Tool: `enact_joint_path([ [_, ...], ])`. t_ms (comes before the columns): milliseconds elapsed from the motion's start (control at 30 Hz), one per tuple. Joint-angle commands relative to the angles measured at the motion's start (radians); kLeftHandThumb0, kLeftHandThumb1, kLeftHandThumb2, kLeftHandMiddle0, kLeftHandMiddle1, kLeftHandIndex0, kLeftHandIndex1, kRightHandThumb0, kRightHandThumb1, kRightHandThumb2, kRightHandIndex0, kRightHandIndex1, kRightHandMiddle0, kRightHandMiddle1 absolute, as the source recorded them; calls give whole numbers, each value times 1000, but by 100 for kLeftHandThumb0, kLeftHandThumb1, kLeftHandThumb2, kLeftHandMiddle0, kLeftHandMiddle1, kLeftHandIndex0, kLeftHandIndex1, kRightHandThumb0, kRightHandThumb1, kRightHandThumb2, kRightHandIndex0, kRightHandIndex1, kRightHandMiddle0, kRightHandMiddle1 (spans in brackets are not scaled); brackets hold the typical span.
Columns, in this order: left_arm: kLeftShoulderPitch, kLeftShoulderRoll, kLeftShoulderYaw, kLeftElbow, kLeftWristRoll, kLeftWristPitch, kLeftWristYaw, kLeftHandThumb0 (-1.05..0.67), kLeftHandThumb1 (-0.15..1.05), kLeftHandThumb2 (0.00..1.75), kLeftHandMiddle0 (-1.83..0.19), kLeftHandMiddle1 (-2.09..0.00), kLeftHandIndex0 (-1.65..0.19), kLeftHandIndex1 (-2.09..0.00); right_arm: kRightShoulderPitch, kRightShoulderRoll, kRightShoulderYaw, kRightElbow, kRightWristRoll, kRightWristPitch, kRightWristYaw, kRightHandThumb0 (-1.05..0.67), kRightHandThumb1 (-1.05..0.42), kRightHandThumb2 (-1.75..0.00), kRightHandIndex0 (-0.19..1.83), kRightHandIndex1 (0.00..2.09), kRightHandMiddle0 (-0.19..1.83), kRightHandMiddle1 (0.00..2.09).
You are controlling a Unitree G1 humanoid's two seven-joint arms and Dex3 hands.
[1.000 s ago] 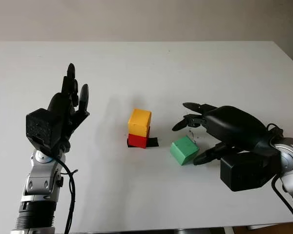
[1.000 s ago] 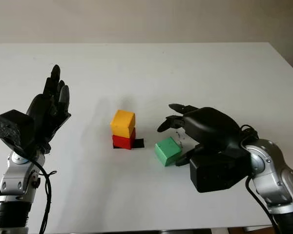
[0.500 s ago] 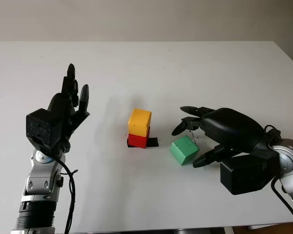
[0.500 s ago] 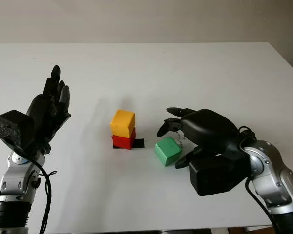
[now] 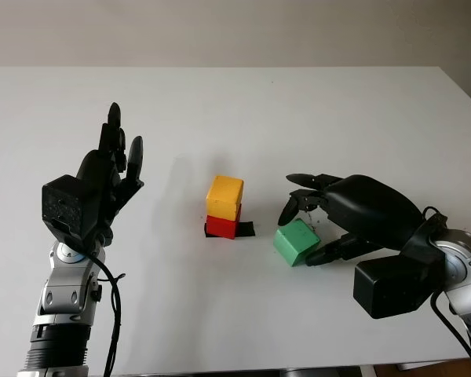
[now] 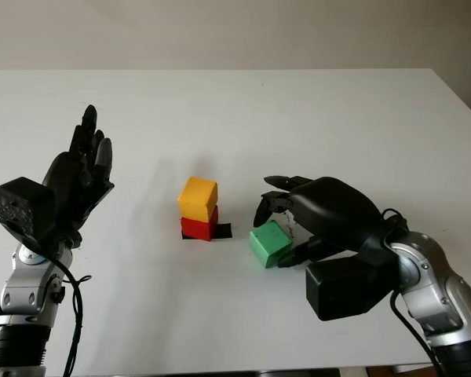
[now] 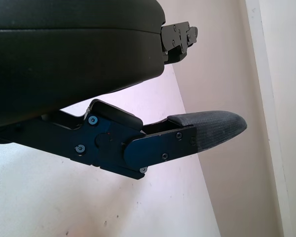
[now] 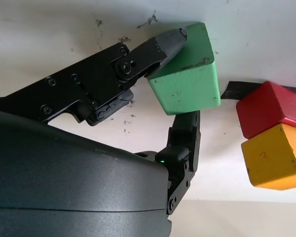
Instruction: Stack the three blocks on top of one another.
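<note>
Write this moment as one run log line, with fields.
stack: yellow block on red block | right hand: closing around green block on table, not lifted | left hand: open, raised at left

two stacked blocks point(image 5: 223, 207), third block point(image 5: 296, 242) right

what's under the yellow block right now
The yellow block sits on the red block, which stands on a strip of black tape on the table. The tape beneath the red block is only partly hidden.
</note>
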Motion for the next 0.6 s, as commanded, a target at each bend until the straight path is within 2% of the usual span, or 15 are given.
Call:
enact_joint_path([
  [0, 0, 1, 3, -14, 1, 2, 4, -84, 105, 64, 17, -5, 16, -6, 5, 5, 1, 5, -3, -13, -13, -44, -86, -7, 34, 9, 56, 111],
  [400, 2, 2, -1, -17, 4, 0, 5, -82, 105, 64, 17, -5, 17, -5, -21, -12, -5, 65, -52, -82, -74, -41, -89, -5, 39, 9, 55, 120],
  [567, 1, 1, -1, -9, 6, -8, 5, -82, 105, 65, 17, -5, 17, -5, -64, 9, -22, 92, 39, -66, -39, -40, -86, -5, 44, 11, 58, 124],
])
